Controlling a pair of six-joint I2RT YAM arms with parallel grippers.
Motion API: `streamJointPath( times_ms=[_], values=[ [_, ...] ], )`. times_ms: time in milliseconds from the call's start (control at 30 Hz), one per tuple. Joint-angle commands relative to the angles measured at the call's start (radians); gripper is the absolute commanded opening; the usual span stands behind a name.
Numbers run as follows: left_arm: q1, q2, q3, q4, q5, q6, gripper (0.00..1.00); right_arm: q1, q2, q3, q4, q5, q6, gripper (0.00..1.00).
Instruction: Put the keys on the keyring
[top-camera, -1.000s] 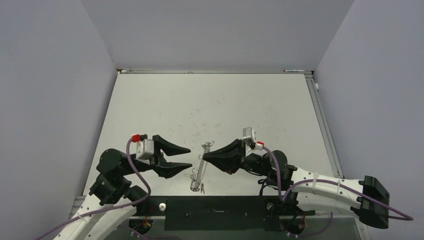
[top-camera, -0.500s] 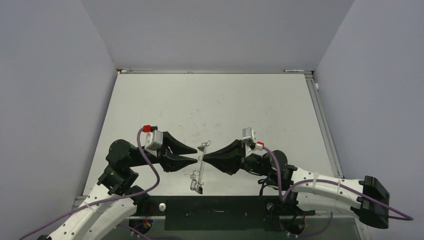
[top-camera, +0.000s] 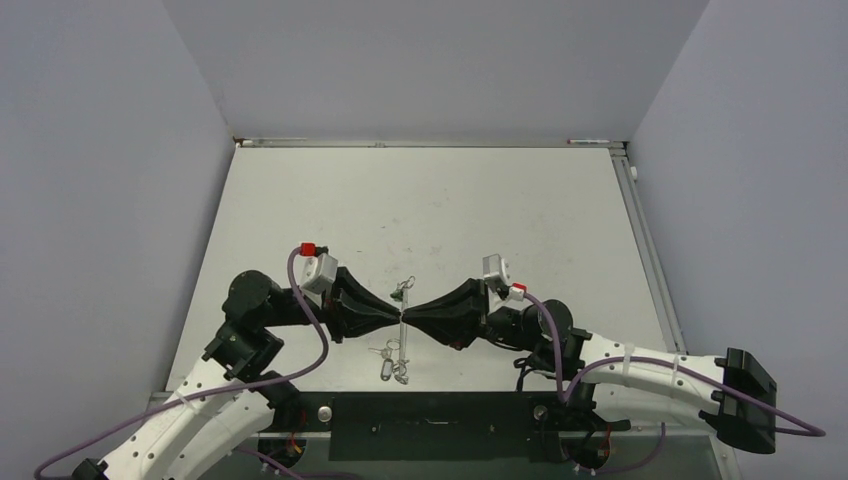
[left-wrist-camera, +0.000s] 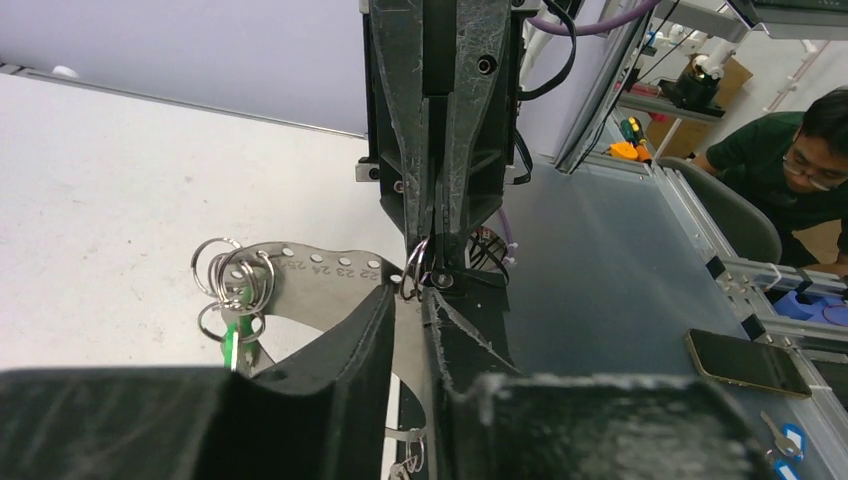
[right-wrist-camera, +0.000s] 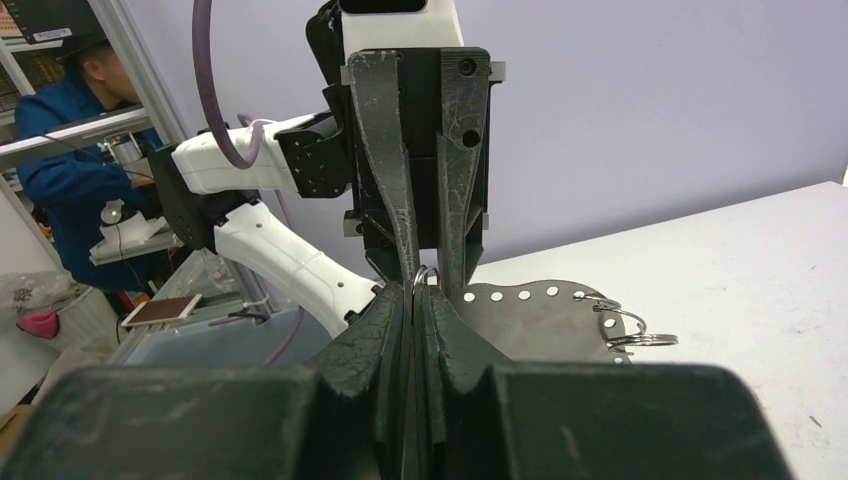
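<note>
From where I stand, the job looks well under way. The two arms meet tip to tip over the near middle of the desk (top-camera: 450, 220), with a thin metal plate (left-wrist-camera: 320, 290) standing on edge between them. It is punched with a row of numbered holes.

The right gripper (top-camera: 409, 317) has its jaws pressed shut on the plate's edge. The left gripper (top-camera: 394, 317) faces it from the left, jaws narrowed to a thin slit at the same spot, where a small ring (right-wrist-camera: 425, 275) sits. Whether they actually grip the ring or the plate, I cannot tell.

A bunch of split rings (left-wrist-camera: 232, 282) with a green tag (left-wrist-camera: 232, 345) hangs at the plate's far end. The keys (top-camera: 388, 352), tiny silvery bits, are at the plate's near end, just left of it. I cannot tell whether they lie loose on the desk.

I see a key threaded on a ring. By my reckoning a ring has yet to be prised open and the remaining keys fed on.
</note>
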Motion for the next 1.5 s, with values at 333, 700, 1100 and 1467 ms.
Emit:
streamJointPath(
  times_ms=[333,700,1100,1467],
  values=[
    [0.030,-0.006,0.067,-0.058,-0.083,0.029,0.00,0.025,0.001,0.043,0.017,0.054,-0.018,0.05],
    [0.031,-0.022,0.114,-0.233,-0.229,0.147,0.00,0.024,0.027,0.134,-0.293,0.177,-0.065,0.13],
    [0.028,0.005,0.134,-0.322,-0.275,0.212,0.00,0.019,-0.032,0.281,-0.710,0.228,-0.287,0.52],
    [-0.038,0.088,0.194,-0.485,-0.359,0.279,0.00,0.006,0.081,0.578,-1.227,0.157,-0.621,0.69]
  ],
)
